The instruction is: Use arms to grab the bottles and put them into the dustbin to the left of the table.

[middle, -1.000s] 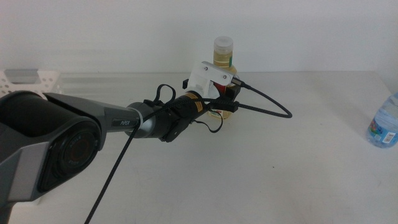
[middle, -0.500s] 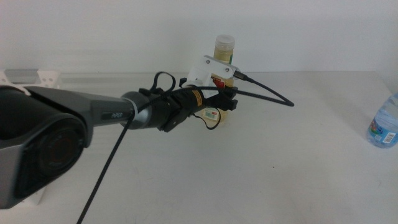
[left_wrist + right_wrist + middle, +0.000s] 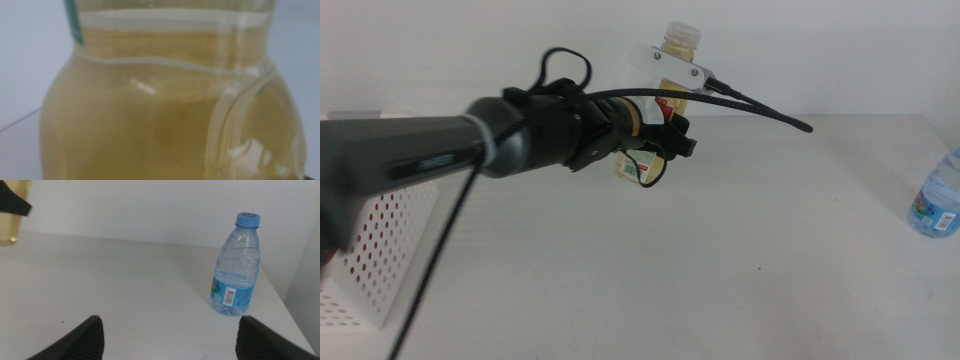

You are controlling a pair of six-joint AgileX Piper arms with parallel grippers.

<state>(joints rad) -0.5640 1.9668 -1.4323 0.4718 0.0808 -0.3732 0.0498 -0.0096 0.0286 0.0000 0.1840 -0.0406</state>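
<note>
Jaws of your left gripper [image 3: 665, 140] are clamped on the juice bottle [image 3: 660, 100], lifted clear of the bench [image 3: 740, 260], right of the dustbin [image 3: 380, 250]. Right gripper [image 3: 167, 335] sits with jaws spread wide, facing the water bottle [image 3: 237, 265] upright on the bench near its right edge.

The white table [image 3: 740, 250] carries a small clear water bottle [image 3: 237, 265], standing upright near its right edge, just ahead of the right gripper [image 3: 167, 335] and well apart from the left gripper [image 3: 665, 150]. The perforated white dustbin [image 3: 375, 250] sits at the table's left side.
</note>
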